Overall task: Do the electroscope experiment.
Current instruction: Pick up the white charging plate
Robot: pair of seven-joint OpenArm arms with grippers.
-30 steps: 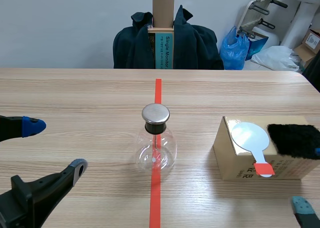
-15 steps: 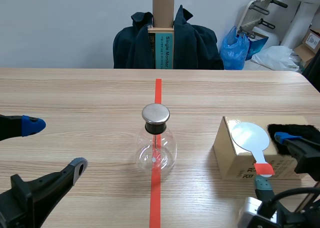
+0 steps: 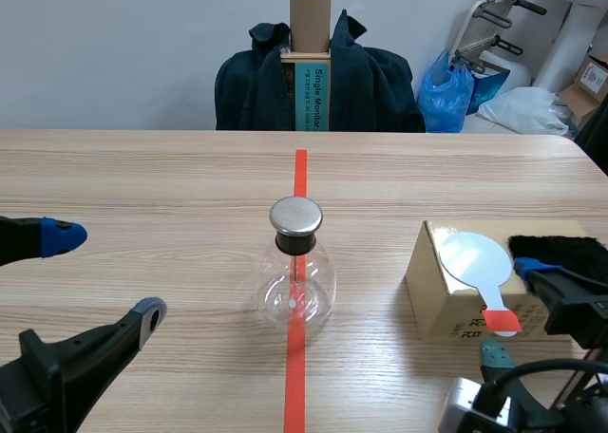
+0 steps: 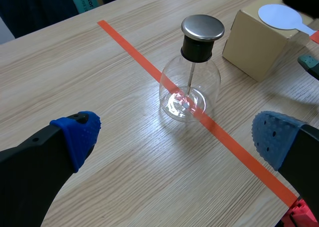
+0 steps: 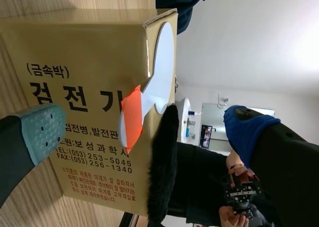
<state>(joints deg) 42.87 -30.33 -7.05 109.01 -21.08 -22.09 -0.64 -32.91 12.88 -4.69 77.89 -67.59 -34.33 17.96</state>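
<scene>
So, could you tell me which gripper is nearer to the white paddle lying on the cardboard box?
Right. The right gripper is open at the orange handle of the paddle, by the near edge of the box. The left gripper sits open to the left of the glass flask.

clear glass flask (image 3: 296,286), brushed metal cap (image 3: 295,216), cardboard box (image 3: 456,300)

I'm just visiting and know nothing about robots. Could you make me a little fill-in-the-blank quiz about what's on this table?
1. The glass flask stands on an orange-red ____ line.
2. On the cardboard box lie a white paddle and a piece of ____ fur.
3. The left gripper and the right gripper both have their fingers ____.

Missing words: tape; black; open.
</scene>
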